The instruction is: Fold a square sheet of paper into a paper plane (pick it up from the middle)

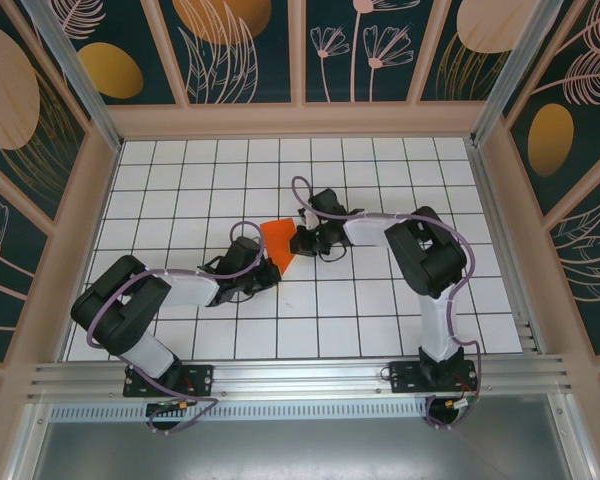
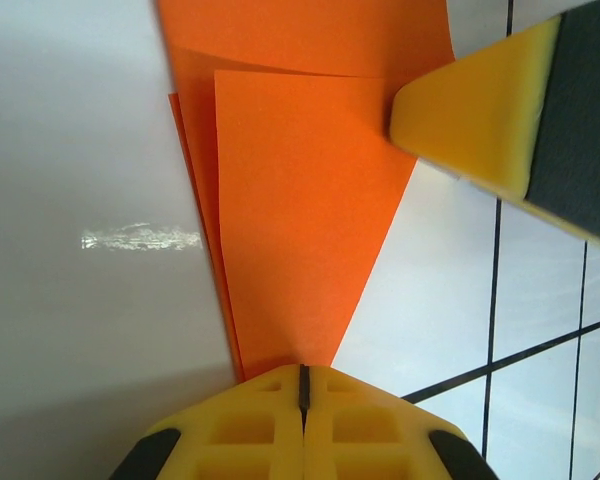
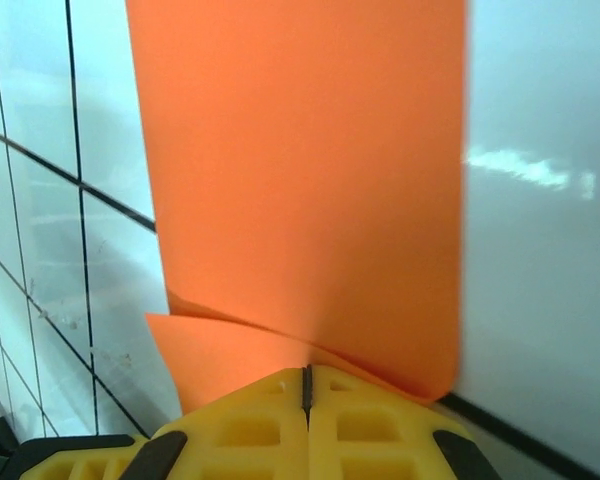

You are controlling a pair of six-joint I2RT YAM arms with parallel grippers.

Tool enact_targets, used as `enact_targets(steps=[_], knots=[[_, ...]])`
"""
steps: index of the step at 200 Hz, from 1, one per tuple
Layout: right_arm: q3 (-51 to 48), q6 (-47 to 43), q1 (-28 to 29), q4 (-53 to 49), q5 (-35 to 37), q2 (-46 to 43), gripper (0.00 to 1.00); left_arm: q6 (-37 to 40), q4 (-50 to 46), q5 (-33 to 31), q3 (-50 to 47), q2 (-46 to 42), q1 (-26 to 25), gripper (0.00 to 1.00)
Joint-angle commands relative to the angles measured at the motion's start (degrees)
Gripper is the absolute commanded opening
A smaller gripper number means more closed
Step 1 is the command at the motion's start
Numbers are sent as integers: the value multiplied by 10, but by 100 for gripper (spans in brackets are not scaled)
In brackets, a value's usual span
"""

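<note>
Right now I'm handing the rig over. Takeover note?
Left hand: shut on the tapered end of the paper.
Right hand: shut on the paper's opposite side.
Paper: held between both hands, with overlapping layers folded over.
Done: picked up, early folds in.
Left: remaining folds; no finished plane yet.

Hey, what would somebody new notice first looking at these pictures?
The bright orange paper, partly folded with layered edges, sits at the middle of the white grid table. The left gripper and the right gripper are each shut on it, pinching it from opposite sides. Dark floral wall panels frame the cell.
</note>
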Motion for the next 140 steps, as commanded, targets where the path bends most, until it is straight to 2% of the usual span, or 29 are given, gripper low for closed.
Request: enact_targets(steps=[1,51,84,110,140], knots=[[13,-31,-35,-16,52,23,5,22,-139,-15,-26,35,-6,5],[40,-50,-64,-20,64,31,6,28,-144,-15,-22,32,-6,5],[50,-56,-63,-24,73,-8,7,30,-151,-21,-19,23,-7,5],[20,-53,-42,-17,53,-46,10,29,-148,-21,-18,18,-6,5],[-2,-37,3,-14,32,-39,11,29,-143,-20,-13,25,-6,5]])
